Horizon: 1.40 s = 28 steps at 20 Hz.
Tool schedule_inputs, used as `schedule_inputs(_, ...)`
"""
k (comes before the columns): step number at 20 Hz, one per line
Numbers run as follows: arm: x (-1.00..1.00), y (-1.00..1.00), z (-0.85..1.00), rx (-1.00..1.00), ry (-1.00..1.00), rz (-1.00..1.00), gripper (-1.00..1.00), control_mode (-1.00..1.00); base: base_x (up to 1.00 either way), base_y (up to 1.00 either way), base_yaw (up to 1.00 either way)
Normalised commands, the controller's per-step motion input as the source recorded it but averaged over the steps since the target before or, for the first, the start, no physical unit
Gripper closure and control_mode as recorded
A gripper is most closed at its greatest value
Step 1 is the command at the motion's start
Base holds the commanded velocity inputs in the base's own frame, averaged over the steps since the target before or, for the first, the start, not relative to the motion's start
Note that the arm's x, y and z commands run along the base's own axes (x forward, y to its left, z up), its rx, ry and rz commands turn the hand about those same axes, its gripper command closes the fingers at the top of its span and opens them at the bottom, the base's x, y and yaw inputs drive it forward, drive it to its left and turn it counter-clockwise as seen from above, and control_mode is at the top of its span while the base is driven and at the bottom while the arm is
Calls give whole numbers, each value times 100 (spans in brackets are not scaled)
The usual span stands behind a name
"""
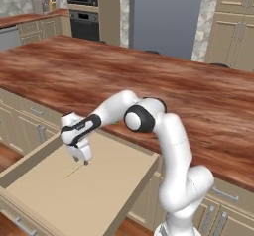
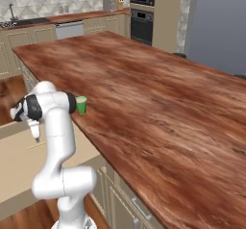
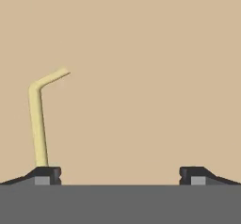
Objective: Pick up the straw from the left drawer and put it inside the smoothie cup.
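The straw (image 3: 37, 124) is a thin pale yellow stick with a bent tip, lying flat on the bottom of the left drawer (image 1: 109, 180), which stands pulled out. My gripper (image 3: 120, 173) hangs just above the drawer floor, open wide with nothing between its fingers. The straw runs up from the left fingertip (image 3: 44, 173), off to the side of the gap. From the left base view the gripper (image 1: 82, 159) points down beside the straw (image 1: 74, 170). The smoothie cup (image 2: 81, 105), small and green, stands upright on the counter edge behind the arm.
The wide wooden island counter (image 1: 173, 91) runs above the drawer's back edge. The drawer's walls (image 1: 30, 163) rise on the left and front. Cabinet drawers with metal handles (image 1: 37, 112) sit to the left. An oven and microwave (image 1: 83, 12) stand far behind.
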Motion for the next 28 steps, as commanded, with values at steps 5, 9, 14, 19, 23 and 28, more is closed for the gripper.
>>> schedule_inputs(5,31,0,-48,-9,-8,0,-100,-100,0,0,0)
schedule_inputs(9,6,-9,-31,2,-7,2,-100,-100,0,0,0)
schedule_inputs(14,0,-25,-19,7,-15,7,-100,-100,0,0,0)
schedule_inputs(19,0,-31,-23,7,-16,7,-100,-100,0,0,0)
schedule_inputs(23,14,-17,-30,8,-15,1,-100,-100,0,0,0)
schedule_inputs(28,13,0,-25,10,-13,0,-100,-100,0,0,0)
